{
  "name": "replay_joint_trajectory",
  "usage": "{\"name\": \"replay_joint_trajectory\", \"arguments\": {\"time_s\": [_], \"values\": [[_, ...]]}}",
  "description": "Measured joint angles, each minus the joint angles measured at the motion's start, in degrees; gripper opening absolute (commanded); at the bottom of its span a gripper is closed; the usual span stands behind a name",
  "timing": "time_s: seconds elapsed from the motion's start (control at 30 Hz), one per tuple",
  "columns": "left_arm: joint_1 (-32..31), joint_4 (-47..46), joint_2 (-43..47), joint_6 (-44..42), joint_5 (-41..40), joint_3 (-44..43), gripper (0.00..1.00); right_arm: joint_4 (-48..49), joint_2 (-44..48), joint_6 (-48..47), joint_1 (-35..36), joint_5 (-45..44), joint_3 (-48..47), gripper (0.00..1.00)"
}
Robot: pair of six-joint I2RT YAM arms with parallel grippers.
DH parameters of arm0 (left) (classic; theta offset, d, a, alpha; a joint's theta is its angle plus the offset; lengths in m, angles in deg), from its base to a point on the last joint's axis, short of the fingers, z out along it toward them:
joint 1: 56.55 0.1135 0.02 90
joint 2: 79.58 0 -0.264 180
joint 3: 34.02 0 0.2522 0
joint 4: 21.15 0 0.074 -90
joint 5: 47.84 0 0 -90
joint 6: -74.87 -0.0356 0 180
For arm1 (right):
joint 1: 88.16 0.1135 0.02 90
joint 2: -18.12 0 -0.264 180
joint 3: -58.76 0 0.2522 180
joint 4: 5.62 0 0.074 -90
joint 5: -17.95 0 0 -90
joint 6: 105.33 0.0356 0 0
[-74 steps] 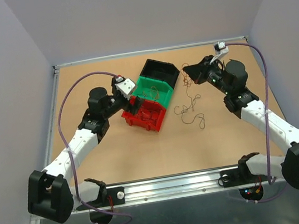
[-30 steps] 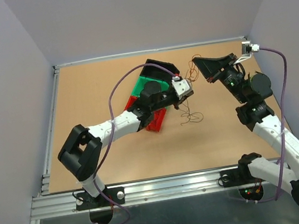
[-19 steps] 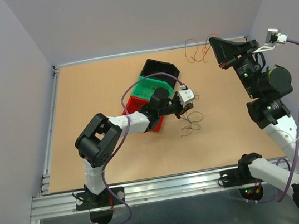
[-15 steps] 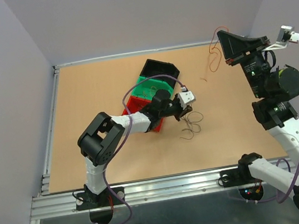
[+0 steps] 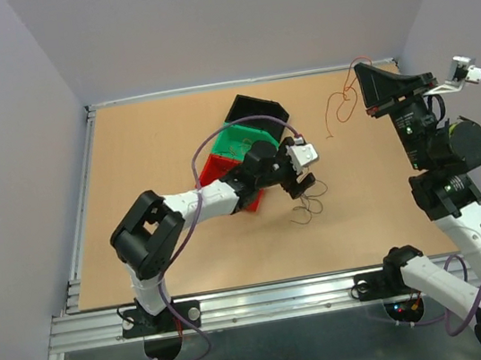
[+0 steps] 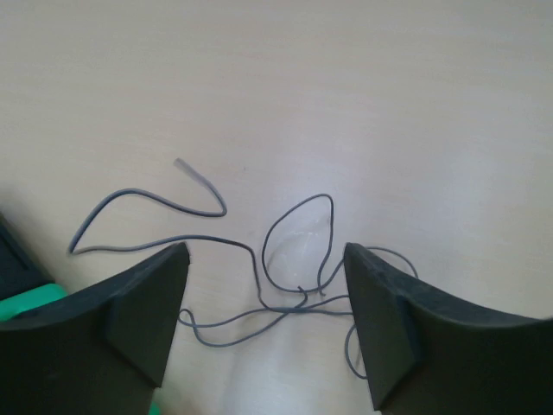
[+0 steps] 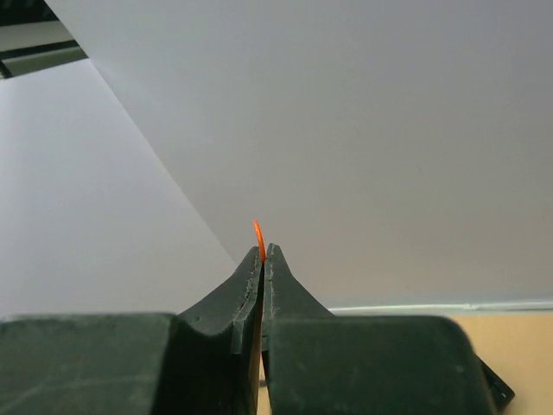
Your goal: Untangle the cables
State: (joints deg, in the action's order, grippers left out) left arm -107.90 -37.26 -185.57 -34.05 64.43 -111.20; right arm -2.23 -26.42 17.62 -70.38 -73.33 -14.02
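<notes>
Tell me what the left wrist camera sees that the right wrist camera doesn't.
Only the left wrist view: the left gripper open over a thin dark wire lying in loose loops on the table, with a corner of a green bin at the lower left. Only the right wrist view: the right gripper shut on the tip of an orange wire, raised against the pale wall. Both: each camera's own black fingers and some tan table, just a sliver in the right wrist view.

Dark cables [image 6: 297, 290] flat, orange-ish cable [image 7: 257, 233] aloft
</notes>
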Motion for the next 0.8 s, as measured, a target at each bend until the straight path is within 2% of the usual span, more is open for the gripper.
{"name": "replay_joint_trajectory", "arguments": {"time_s": [0.33,0.47,0.6,0.7,0.8], "values": [[1.5,5.6,16.8,-2.9,-4.4,-0.1,0.94,-1.3,-3.3,-0.7,0.0,4.8,1.9,0.01],[6.0,8.7,20.6,-2.7,-4.1,0.9,0.95,-1.0,-6.3,-1.0,0.0,8.6,1.9,0.0],[12.8,9.1,27.6,-1.3,-4.3,7.0,0.97,1.0,-11.3,-0.9,0.0,14.7,2.1,0.01],[17.4,8.1,34.2,0.0,-6.9,12.4,0.99,3.2,-16.1,-0.4,0.0,19.1,2.6,0.01],[19.3,5.7,38.0,1.4,-11.1,15.2,0.99,5.4,-22.1,0.1,0.0,23.5,2.6,0.01]]}}
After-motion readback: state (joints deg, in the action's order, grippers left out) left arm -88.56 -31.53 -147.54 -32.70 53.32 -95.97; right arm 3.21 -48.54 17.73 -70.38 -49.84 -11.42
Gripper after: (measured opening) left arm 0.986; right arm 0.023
